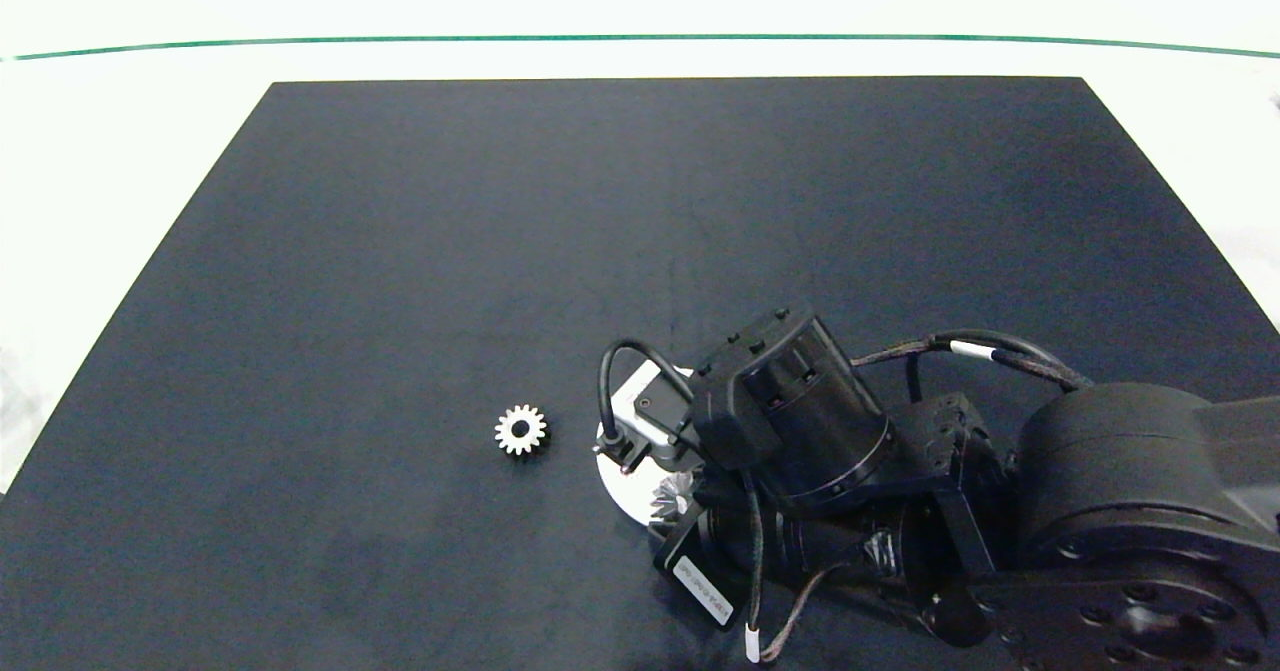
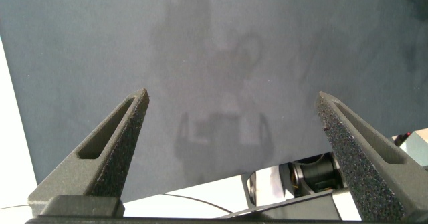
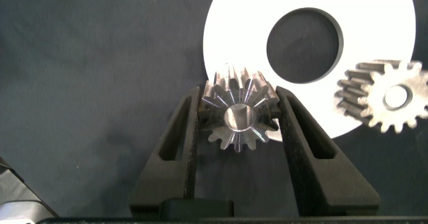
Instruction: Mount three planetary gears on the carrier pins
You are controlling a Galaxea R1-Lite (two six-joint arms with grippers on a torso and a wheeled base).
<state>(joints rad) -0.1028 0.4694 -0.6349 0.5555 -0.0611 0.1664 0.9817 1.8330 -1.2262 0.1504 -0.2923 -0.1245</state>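
The right tool (image 3: 239,120) squeezes a gear (image 3: 239,117) right at the edge of the white disc (image 3: 374,23), while the left tool (image 2: 234,117) hangs wide open, far off

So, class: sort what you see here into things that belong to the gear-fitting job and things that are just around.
Belongs to the job:
- gear in the right gripper, held at the white disc's edge
- gear on the white disc
- loose gear on the mat
- white disc

Just around:
- dark mat
- left gripper, open, idle above the mat
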